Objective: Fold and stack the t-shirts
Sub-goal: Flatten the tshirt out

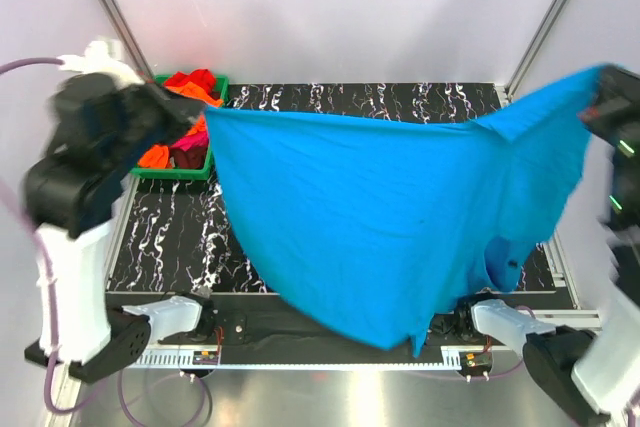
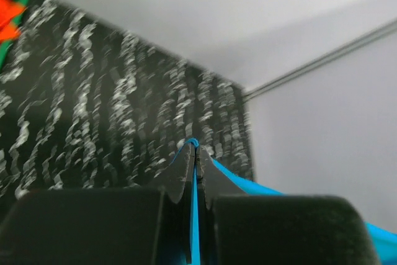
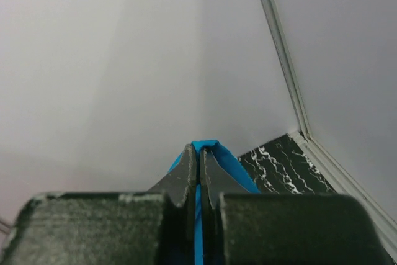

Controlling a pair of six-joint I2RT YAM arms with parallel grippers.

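t-shirt (image 1: 380,207): plain turquoise-blue | table (image 1: 170,237): black, white marbled streaks | bin (image 1: 172,174), table's far left corner: green | t-shirts in bin (image 1: 195,80): plain orange, red, dark magenta | walls (image 1: 330,7): white

The turquoise t-shirt (image 1: 380,217) is seen as soft, matt cloth, lightly creased. The same matt cloth is shown by the bundled t-shirts (image 1: 192,80) in the smooth green plastic bin (image 1: 175,173). The table (image 1: 170,237) is finished smooth, black with white marbling. The left gripper (image 2: 196,153) and right gripper (image 3: 198,153) are finished matt black.
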